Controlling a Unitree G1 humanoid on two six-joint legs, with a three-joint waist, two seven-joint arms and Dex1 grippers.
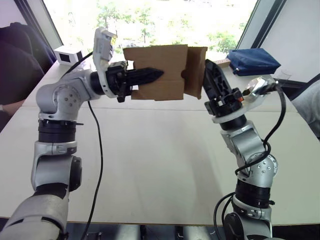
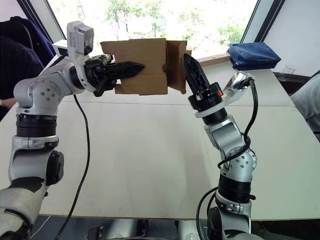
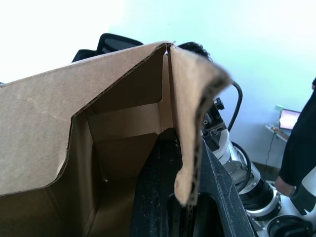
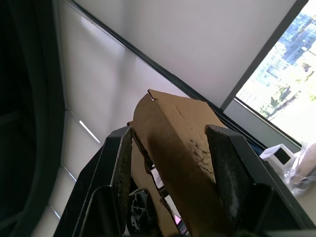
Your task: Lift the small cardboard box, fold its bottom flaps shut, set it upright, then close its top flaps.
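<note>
Box (image 1: 160, 70) was up off the table (image 1: 160, 165), over its far edge | my left gripper (image 1: 145, 76) was clamped on its wall | right gripper (image 4: 170, 163) sat spread around a flap (image 1: 196, 70) | I judged: lift done, bottom-flap folding under way; standing it up and top flaps remained.

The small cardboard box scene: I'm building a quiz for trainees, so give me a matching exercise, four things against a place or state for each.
Things:
1. small cardboard box
2. left gripper
3. blue bag
4. white box

Places or states:
A. on the table's far left
B. held up above the table
C. clamped on the box wall
D. on the table's far right

Pairs: 1-B, 2-C, 3-D, 4-A
</note>
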